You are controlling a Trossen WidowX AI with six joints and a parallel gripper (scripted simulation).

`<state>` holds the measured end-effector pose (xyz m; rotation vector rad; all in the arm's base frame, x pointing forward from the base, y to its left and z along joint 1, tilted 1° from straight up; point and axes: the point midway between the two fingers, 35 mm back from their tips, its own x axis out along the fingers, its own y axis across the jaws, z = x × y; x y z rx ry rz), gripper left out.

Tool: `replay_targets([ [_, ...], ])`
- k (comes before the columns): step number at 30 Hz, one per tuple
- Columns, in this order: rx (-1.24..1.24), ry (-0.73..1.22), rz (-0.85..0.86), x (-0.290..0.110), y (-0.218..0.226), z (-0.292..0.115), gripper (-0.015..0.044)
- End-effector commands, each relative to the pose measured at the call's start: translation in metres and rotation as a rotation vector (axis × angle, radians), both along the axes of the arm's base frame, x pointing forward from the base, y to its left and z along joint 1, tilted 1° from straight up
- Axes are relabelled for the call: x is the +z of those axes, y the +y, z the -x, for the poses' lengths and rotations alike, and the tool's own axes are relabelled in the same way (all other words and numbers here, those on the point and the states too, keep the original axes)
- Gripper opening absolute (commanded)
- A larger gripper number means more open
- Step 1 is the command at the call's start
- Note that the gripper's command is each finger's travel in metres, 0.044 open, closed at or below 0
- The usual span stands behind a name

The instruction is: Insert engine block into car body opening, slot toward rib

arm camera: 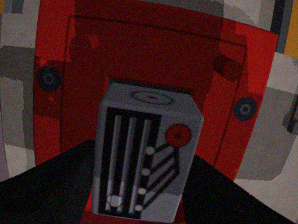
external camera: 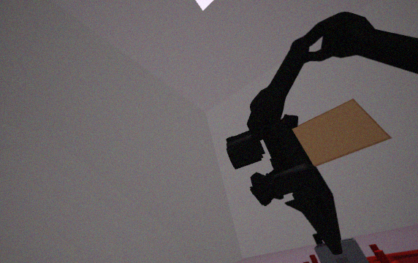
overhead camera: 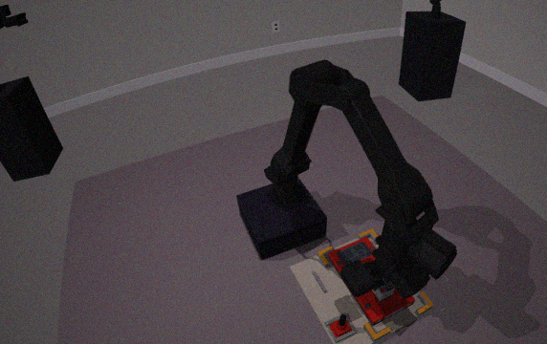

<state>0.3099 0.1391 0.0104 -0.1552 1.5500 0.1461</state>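
Observation:
The grey engine block has dark slots and a red round cap on its top face. My gripper is shut on it, one finger on each side. It holds the block upright over the recessed opening of the red car body. In the wrist view the block covers the middle of the opening. I cannot tell how deep the block sits, and the rib is hidden from me.
The car body lies on a white mat with yellow corner marks. A small red base with a black lever stands at the mat's front. A thin grey bar lies on the mat. The arm's black base is behind.

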Motion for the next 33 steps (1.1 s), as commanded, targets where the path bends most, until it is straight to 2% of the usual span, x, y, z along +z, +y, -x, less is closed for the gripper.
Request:
replay_targets([
  [1,0.000,-0.001,-0.002,-0.001,0.001,0.000,0.0160],
  [6,0.000,-0.001,-0.002,-0.003,0.001,0.000,0.0160],
  [17,0.000,0.000,0.000,-0.002,0.000,0.000,0.0440],
  [33,0.000,-0.001,-0.002,0.013,0.000,0.001,0.0440],
])
